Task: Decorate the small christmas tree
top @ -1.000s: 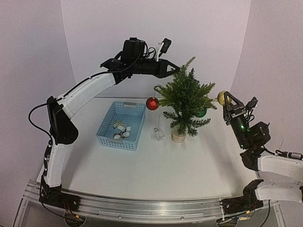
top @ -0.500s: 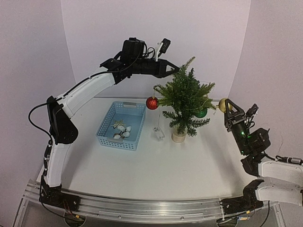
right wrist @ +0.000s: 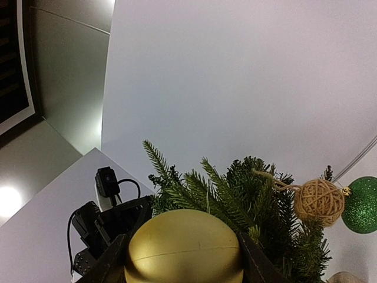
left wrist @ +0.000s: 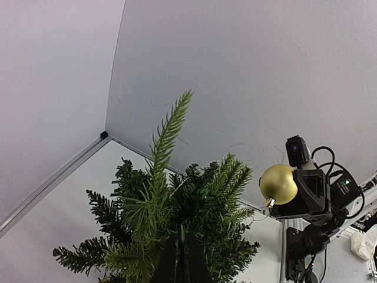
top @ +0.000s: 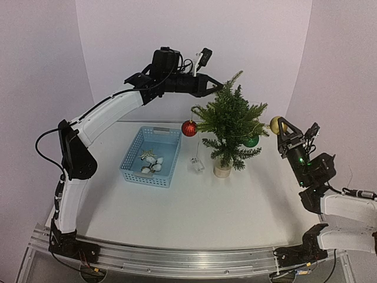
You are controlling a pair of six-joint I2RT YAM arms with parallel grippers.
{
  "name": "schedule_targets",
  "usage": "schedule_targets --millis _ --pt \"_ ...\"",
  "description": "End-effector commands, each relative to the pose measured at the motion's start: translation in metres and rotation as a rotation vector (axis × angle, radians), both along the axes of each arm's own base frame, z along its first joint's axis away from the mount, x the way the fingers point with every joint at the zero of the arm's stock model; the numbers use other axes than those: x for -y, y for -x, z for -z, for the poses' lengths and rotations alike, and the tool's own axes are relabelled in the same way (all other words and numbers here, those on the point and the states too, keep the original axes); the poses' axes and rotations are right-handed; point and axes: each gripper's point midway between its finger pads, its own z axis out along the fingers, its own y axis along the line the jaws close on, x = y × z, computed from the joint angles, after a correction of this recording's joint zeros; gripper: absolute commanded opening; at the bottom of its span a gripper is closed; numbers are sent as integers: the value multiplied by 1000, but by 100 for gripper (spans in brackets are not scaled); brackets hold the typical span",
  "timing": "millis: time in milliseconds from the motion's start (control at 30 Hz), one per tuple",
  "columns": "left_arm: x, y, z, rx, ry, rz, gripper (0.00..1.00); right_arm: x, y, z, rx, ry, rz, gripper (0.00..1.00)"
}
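Note:
The small christmas tree (top: pixel 230 124) stands mid-table on its pale round base (top: pixel 222 170). A red bauble (top: pixel 189 128) hangs at its left, a green one (top: pixel 251 141) at its right, and a twine ball (right wrist: pixel 318 201) next to the green bauble (right wrist: pixel 360 204). My left gripper (top: pixel 217 87) is shut, its tips (left wrist: pixel 181 250) against the upper needles of the tree (left wrist: pixel 177 218). The right gripper (top: pixel 279 126) is shut on a gold bauble (top: pixel 274 124) just right of the tree, level with the upper branches. That gold bauble (right wrist: pixel 184 247) fills the space between the right fingers (right wrist: pixel 109 265).
A blue basket (top: pixel 136 154) left of the tree holds white ornaments (top: pixel 154 165) and a pale star (top: pixel 146 154). A small clear item (top: pixel 197 166) with a string lies by the tree's base. Walls close in behind and on the right.
The right gripper with the gold bauble dipped down and outward, then rose back beside the tree's upper branches. The left arm has not moved.

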Motion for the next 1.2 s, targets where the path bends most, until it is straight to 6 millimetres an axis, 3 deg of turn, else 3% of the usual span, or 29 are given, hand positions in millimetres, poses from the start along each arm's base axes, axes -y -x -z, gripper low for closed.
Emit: schedule_targets --millis 0,233,633,933,1167 --pt "-4 6 20 -55 -70 14 0 9 7 -7 34 -23 23 0" --pt "-6 5 20 -54 -69 12 0 19 3 10 -5 -21 70 0" --pt "-7 3 20 -54 -70 10 0 23 -1 4 -7 -34 98 0" --pt "-8 3 19 -50 -67 11 0 27 -2 25 -70 -26 110 0" --pt "-8 3 19 -50 -66 10 0 26 0 28 -79 -17 106 0"
